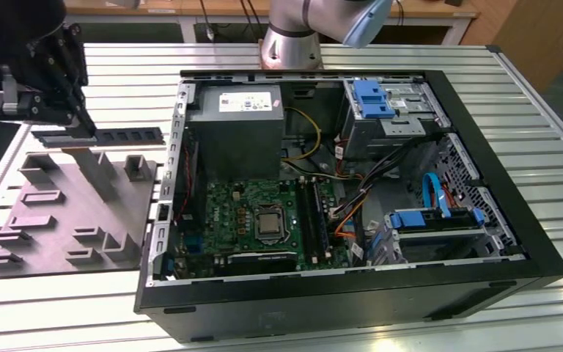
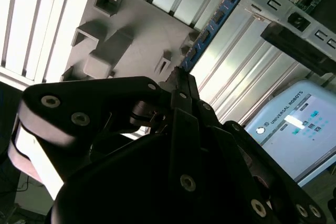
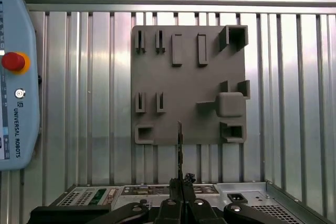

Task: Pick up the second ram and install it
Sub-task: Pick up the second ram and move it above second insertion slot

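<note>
1. We see the gripper (image 1: 84, 130) over the fixture plate (image 1: 56, 220), at the plate edge toward the top of the exterior view.
2. The claw is closed to a sliver. In the first wrist view the fingers (image 3: 170, 208) pinch the second ram (image 3: 180, 145) edge-on, and there is nothing else in the grip.
3. In the exterior view the second ram (image 1: 130, 135) lies level along that same plate edge. Its free end stops just short of the PC case (image 1: 360, 301) beside the plate.
4. In the second wrist view the ram (image 2: 220, 14) runs straight out from the fingertips, past the plate (image 2: 136, 40).
5. We cannot tell how much gap there is between the ram and the plate's upright posts.
6. The motherboard (image 1: 262, 213) sits inside the case, on the side of the case wall away from the plate.
7. The teach pendant (image 3: 16, 77) lies on the slatted table (image 1: 115, 66), off to one side of the plate.
</note>
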